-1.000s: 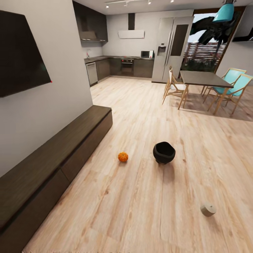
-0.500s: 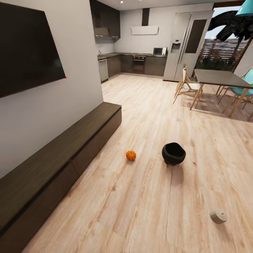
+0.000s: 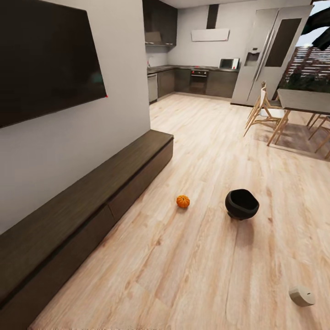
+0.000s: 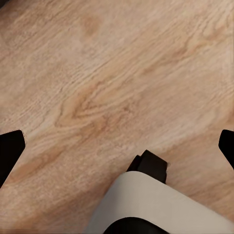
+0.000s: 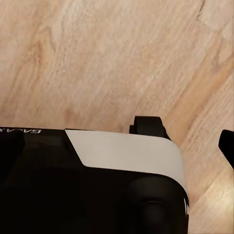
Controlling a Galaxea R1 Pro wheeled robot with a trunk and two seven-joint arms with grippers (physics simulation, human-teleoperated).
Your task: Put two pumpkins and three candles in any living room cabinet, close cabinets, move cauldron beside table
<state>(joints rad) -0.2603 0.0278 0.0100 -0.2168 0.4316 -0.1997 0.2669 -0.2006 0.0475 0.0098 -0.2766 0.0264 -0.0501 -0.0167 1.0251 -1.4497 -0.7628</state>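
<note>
Ahead on the wood floor (image 3: 197,256), my black cauldron (image 3: 241,204) stands with nothing visible inside, a small orange pumpkin (image 3: 183,201) near it. A candle (image 3: 301,296) lies well apart. The long cabinet (image 3: 87,206) is closed. My left jaws (image 4: 117,146) spread wide, holding nothing; my right jaws I cannot tell.

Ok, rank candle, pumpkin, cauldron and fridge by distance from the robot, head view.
1. Candle, floor, near right.
2. Pumpkin, mid-floor by the cabinet, and cauldron right of it: too close to call.
3. Fridge, far kitchen.

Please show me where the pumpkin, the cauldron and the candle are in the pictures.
pumpkin (image 3: 183,201): head view, its ribbed orange side.
cauldron (image 3: 241,204): head view, its black belly.
candle (image 3: 301,296): head view, its beige side.
</note>
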